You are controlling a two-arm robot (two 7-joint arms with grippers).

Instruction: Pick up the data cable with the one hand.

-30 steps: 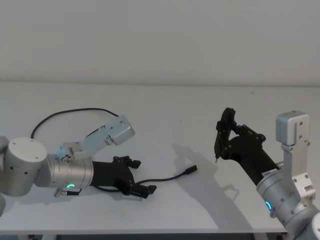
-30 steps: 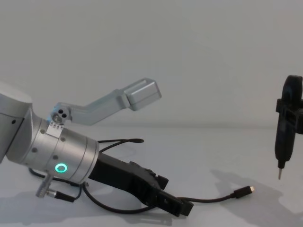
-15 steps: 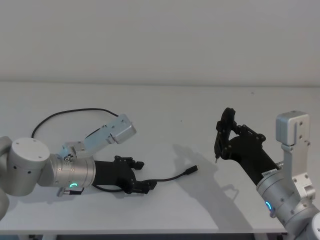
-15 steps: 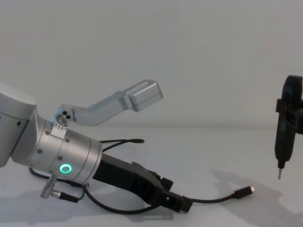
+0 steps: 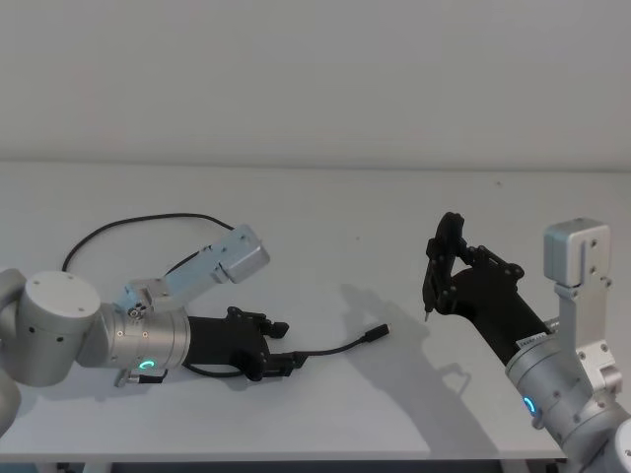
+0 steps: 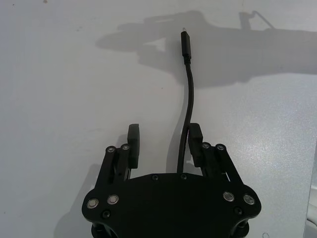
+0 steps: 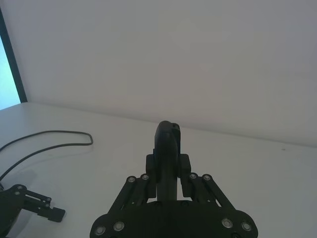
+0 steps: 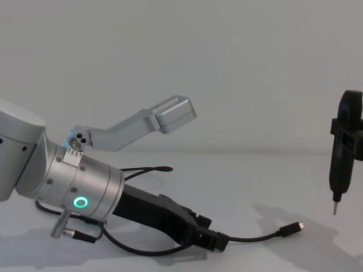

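We are watching the left hand (image 5: 285, 344) draw its fingers in around the data cable (image 5: 340, 348). The gap between them is narrowing compared with a second ago, and the hand is settling lower and flatter toward the surface (image 5: 325, 212). In the left wrist view the fingers (image 6: 132, 141) are still parted. The cable is running out between them, lying against the inner face of one finger and apart from the other (so nothing is being pinched yet). Ahead of the fingertips it is lying slack on the surface and ending in its plug (image 6: 184, 39); behind the wrist it is looping away. We are judging the grasp as under way but unfinished, so the fingers need to finish closing before any lift. Well off to the side, the right hand (image 5: 449, 251) is hanging raised, pressed together on a slim black tool (image 7: 167, 134).
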